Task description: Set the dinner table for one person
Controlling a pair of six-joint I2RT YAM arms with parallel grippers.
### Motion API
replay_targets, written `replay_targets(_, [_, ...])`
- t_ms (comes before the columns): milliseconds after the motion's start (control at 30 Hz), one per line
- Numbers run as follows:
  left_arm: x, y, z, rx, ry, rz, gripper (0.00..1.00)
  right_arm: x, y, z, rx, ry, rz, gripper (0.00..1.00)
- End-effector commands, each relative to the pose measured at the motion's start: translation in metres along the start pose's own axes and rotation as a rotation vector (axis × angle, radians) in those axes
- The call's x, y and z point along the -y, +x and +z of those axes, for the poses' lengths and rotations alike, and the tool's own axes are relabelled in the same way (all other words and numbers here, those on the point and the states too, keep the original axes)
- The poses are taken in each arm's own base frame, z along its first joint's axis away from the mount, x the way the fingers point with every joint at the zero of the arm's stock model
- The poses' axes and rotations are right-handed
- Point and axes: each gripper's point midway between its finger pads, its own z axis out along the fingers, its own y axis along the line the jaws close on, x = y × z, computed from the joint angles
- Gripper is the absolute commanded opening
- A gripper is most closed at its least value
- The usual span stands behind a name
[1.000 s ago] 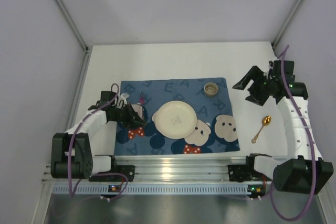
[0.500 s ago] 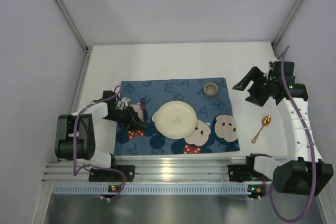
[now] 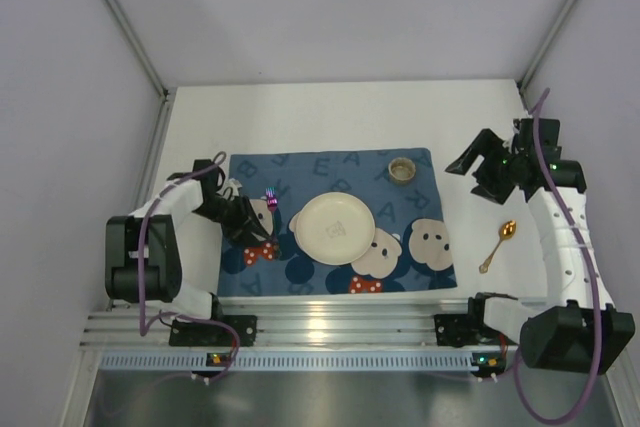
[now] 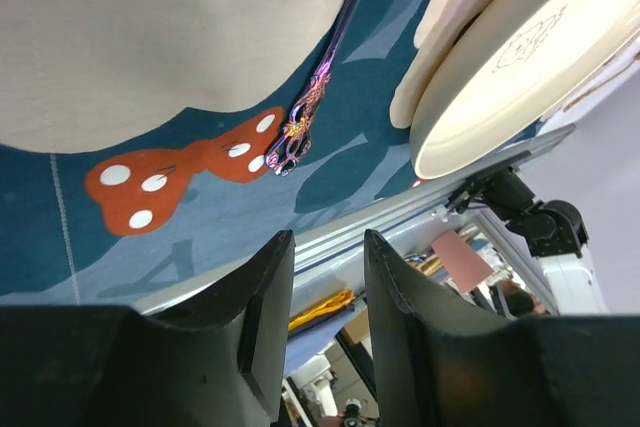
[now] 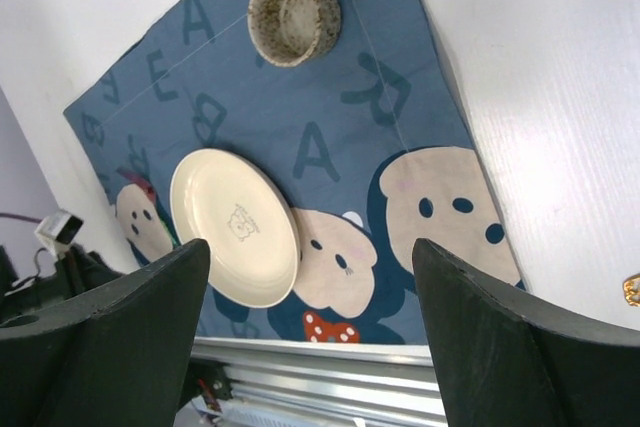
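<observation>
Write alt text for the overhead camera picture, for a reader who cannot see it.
A blue cartoon-print placemat on a white table holds a cream plate, a cup and, left of the plate, a purple fork. A gold spoon lies right of the mat. The left end effector hovers by the fork; the right end effector hangs apart, open.

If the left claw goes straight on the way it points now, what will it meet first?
Probably the purple iridescent utensil lying on the blue placemat, just ahead of the left claw; depth is unclear.
</observation>
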Motion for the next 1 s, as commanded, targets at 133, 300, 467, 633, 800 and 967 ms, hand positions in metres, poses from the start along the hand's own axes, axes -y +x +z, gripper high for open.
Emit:
replay_targets(133, [0.021, -0.025, -0.041, 0.111, -0.078, 0.069, 0.4, 0.047, -0.008, 0.001, 0.092, 0.2, -0.018, 0.85])
replay_targets(300, [0.038, -0.044, -0.058, 0.214, -0.07, 0.149, 0.4, 0.1, -0.003, 0.01, 0.059, 0.329, 0.081, 0.86])
replay_targets(467, [0.028, -0.054, -0.064, 0.312, -0.157, 0.17, 0.41, 0.148, 0.021, 0.027, -0.005, 0.418, 0.214, 0.86])
replay_targets(633, [0.017, -0.053, -0.063, 0.361, -0.188, 0.192, 0.41, 0.184, 0.034, 0.036, -0.045, 0.535, 0.24, 0.86])
replay_targets(800, [0.006, -0.052, -0.059, 0.389, -0.208, 0.189, 0.41, 0.196, 0.022, 0.039, -0.051, 0.597, 0.261, 0.85])
replay_targets(967, [0.003, -0.051, -0.059, 0.411, -0.213, 0.199, 0.4, 0.212, 0.02, 0.042, -0.067, 0.669, 0.267, 0.83])
